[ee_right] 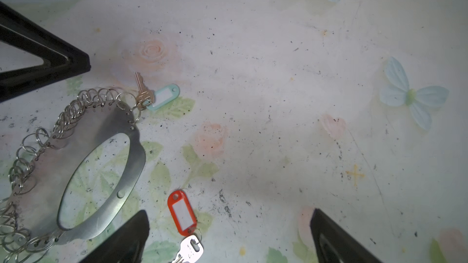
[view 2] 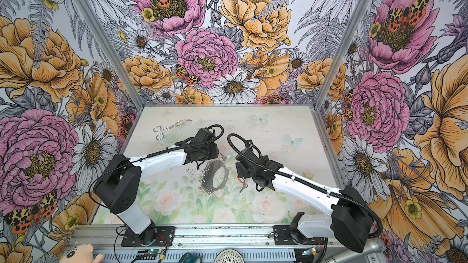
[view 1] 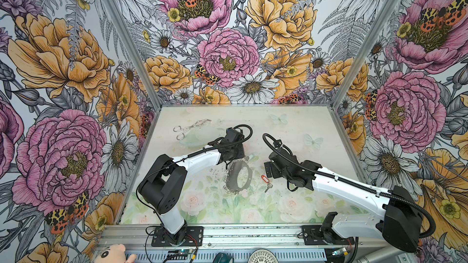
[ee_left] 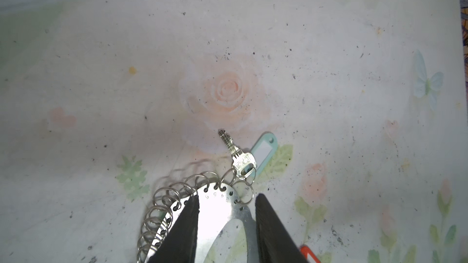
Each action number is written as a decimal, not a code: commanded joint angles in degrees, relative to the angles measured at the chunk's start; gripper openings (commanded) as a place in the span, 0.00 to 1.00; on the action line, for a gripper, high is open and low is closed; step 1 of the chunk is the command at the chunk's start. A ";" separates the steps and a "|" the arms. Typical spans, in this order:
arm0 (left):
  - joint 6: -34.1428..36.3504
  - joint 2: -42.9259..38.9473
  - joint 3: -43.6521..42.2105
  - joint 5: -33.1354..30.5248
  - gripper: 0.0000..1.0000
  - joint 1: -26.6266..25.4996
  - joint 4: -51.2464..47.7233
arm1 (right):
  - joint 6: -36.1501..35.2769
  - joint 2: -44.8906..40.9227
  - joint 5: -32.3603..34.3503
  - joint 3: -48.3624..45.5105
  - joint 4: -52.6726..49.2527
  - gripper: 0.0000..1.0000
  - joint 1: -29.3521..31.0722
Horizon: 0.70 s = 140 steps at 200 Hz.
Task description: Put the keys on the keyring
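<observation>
The keyring [view 1: 232,176], a large grey flat hoop fringed with small silver rings, lies flat mid-table in both top views [view 2: 209,176]. My left gripper [ee_left: 228,198] is down over its far end, partly open. One finger [ee_left: 187,223] overlaps the hoop [ee_left: 217,213] and the second stands just beside its rim. A key with a mint tag [ee_left: 243,163] hangs on one ring. The keys with the red tag [ee_right: 182,213] lie loose on the table right of the hoop [view 1: 266,182]. Above them hovers my right gripper [ee_right: 229,220], wide open, with the tag nearer one finger.
Silver scissor-shaped tongs [view 1: 191,127] lie at the back left beside a pale shape printed on the table top. Flowered walls with metal posts close in the table on three sides. The left gripper's black finger [ee_right: 50,64] shows in the right wrist view near the hoop [ee_right: 50,163].
</observation>
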 commanded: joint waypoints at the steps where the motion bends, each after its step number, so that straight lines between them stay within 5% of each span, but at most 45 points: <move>1: 1.62 1.97 3.29 -0.14 0.34 -0.45 -3.76 | -0.69 -2.71 1.65 -2.32 3.48 1.00 -0.34; 140: 4.09 14.62 15.00 0.34 0.26 -2.29 -12.48 | -0.70 -5.17 2.30 -5.17 5.07 1.00 -0.88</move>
